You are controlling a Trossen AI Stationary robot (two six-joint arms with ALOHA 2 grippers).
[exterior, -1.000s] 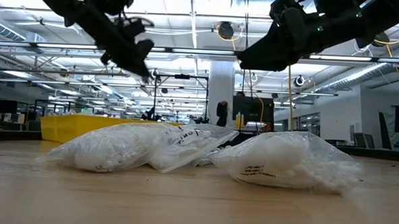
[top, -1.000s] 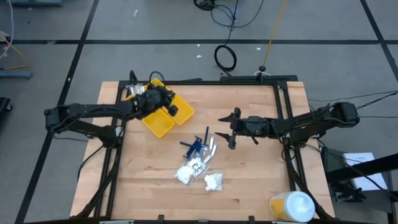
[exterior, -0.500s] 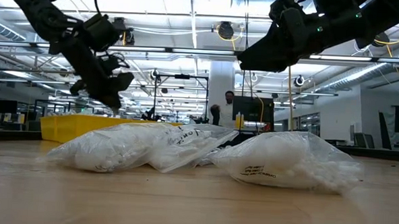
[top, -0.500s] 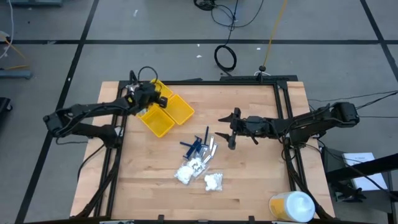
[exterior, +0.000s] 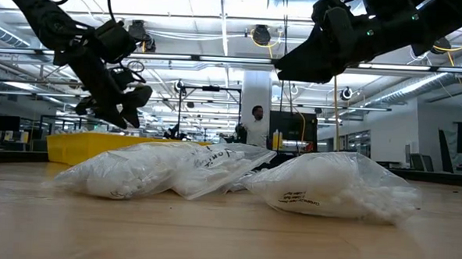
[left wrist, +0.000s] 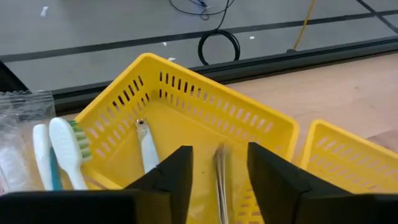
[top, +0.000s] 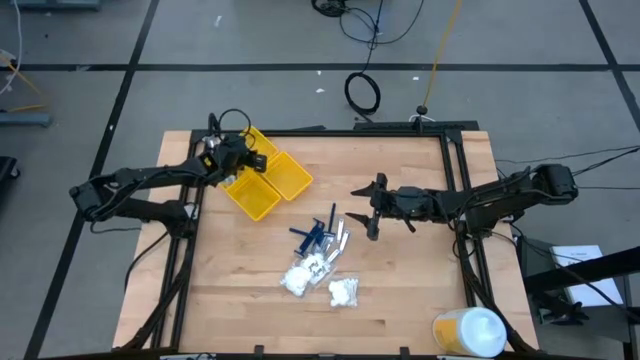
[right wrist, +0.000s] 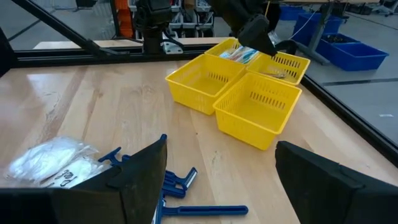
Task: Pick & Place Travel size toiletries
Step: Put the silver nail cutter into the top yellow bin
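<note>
Nearest in the low view, two clear plastic bags of white fluffy lumps [exterior: 322, 188] are seen lying on the light wooden table [top: 400, 290], touching a silvery-clear packet [exterior: 222, 162]. In the high view the same bags [top: 312, 272] are placed in the lower centre of the tabletop, with slim dark blue sticks [top: 315, 232] and a silvery tube [top: 342, 236] just above them — all loose on the wood, none gripped.

A white-and-yellow round container [top: 470, 332] is seen at the lower right corner.

The right gripper [top: 373, 210] is held right of centre, just beside the sticks, its fingers spread wide and empty; the blue sticks [right wrist: 180, 186] are shown between them in the right wrist view.

Farther, at the upper left, the left gripper [top: 243, 160] is positioned over the yellow perforated plastic compartment tray [top: 270, 185]. Its fingers [left wrist: 177, 180] are parted with nothing between them. In the compartment below, a slim silvery stick [left wrist: 220, 180] and a pale tube [left wrist: 147, 149] are lying; toothbrushes [left wrist: 65, 152] are seen in the neighbouring one.

A person [exterior: 254, 127] is visible in the room beyond.
</note>
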